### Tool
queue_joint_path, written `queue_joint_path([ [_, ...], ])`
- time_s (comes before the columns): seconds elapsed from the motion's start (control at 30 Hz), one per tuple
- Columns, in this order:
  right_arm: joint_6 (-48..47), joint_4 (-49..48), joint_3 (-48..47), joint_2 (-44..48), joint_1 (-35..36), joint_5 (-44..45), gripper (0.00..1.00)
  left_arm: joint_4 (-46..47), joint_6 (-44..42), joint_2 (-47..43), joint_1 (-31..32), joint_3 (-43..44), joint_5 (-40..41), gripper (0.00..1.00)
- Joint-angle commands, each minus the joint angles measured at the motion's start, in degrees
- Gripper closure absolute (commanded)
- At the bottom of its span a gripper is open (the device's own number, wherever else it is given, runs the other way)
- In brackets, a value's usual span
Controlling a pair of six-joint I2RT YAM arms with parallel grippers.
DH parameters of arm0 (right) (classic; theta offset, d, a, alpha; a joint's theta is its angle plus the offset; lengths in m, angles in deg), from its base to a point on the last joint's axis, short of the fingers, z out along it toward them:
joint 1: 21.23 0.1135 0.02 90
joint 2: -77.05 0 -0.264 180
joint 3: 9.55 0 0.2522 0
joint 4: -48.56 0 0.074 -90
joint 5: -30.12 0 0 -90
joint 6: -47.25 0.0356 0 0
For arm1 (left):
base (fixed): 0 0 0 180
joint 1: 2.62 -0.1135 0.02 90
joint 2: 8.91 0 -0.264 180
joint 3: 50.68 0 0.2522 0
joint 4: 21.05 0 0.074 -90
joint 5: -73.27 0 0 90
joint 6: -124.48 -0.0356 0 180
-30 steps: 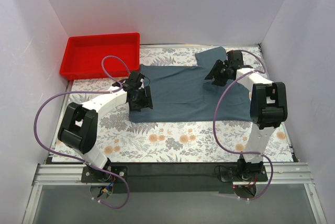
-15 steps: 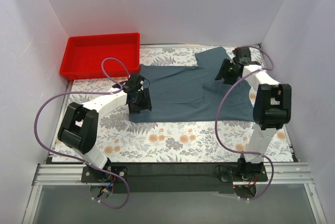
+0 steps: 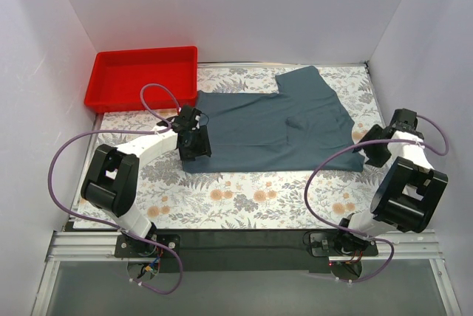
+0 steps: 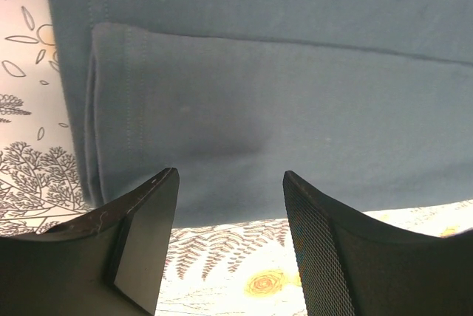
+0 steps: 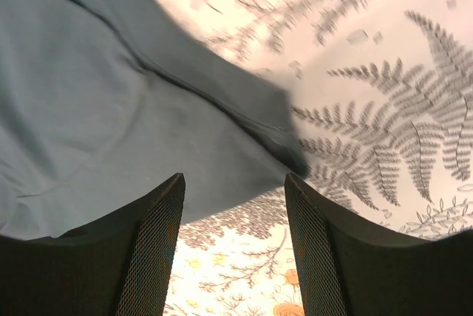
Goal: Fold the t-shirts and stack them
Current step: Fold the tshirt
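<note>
A slate blue-grey t-shirt (image 3: 270, 128) lies partly folded on the floral tablecloth, one sleeve pointing to the far side. My left gripper (image 3: 196, 149) hovers open over the shirt's near left corner; the left wrist view shows a folded-over hem (image 4: 244, 117) just beyond the empty fingers. My right gripper (image 3: 369, 150) is open and empty at the shirt's near right corner; the right wrist view shows that corner (image 5: 185, 102) beyond the fingers.
A red tray (image 3: 140, 76) stands at the far left. White walls close in the left, right and back. The floral tablecloth (image 3: 259, 198) covers the table in front of the shirt.
My right gripper has left the shirt's far right part and swung back to the near right corner. The raised fabric there now lies flat. My left gripper has barely shifted.
</note>
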Motion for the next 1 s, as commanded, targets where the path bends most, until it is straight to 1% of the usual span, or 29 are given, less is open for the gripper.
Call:
queue_joint_path([
  [0.0, 0.92, -0.68, 2.53, 1.24, -1.96, -1.95, 0.46, 1.65, -1.27, -0.64, -0.85, -1.07, 0.80, 0.46],
  [0.2, 1.45, -4.02, 5.96, 0.45, -3.54, -3.44, 0.46, 2.62, -2.06, 0.77, -1.29, -1.95, 0.63, 0.45],
  [0.4, 2.86, -9.03, 9.74, -0.78, -4.07, -2.48, 0.47, 3.14, -2.32, 1.65, -1.64, -3.18, 0.36, 0.45],
  [0.5, 2.86, -11.23, 10.80, -1.92, -4.59, -2.56, 0.50, 2.97, -2.24, 1.65, -1.82, -4.06, 0.54, 0.45],
  [0.6, 2.86, -12.19, 11.33, -2.28, -5.12, -2.31, 0.58, 2.71, -2.06, 1.39, -2.08, -5.02, 0.63, 0.45],
  [0.63, 2.86, -12.20, 11.68, -2.28, -5.30, -1.52, 0.64, 2.27, -1.88, 1.30, -2.25, -5.37, 0.63, 0.45],
  [0.67, 2.77, -12.11, 11.77, -2.02, -5.73, -1.60, 0.68, 2.00, -1.80, 1.30, -2.52, -5.81, 0.71, 0.45],
  [0.7, 2.77, -11.85, 12.03, -1.32, -6.52, -1.86, 0.73, 1.74, -1.71, 1.12, -2.69, -5.99, 0.72, 0.45],
  [0.73, 2.69, -11.41, 12.21, -0.88, -6.97, -1.34, 0.83, 0.78, -1.53, 1.03, -3.04, -6.17, 0.80, 0.45],
  [0.8, 2.68, -10.10, 12.21, 0.44, -8.54, -0.46, 0.96, -0.45, -1.36, 0.86, -3.57, -6.78, 0.63, 0.46],
  [0.83, 2.51, -8.52, 11.86, 0.71, -9.16, 0.24, 0.99, -1.50, -1.27, 0.68, -4.01, -6.96, 0.19, 0.46],
  [0.97, 1.89, -4.39, 11.07, 2.03, -11.36, 2.35, 0.99, -5.81, -1.36, 0.42, -4.19, -7.05, -4.02, 0.46],
])
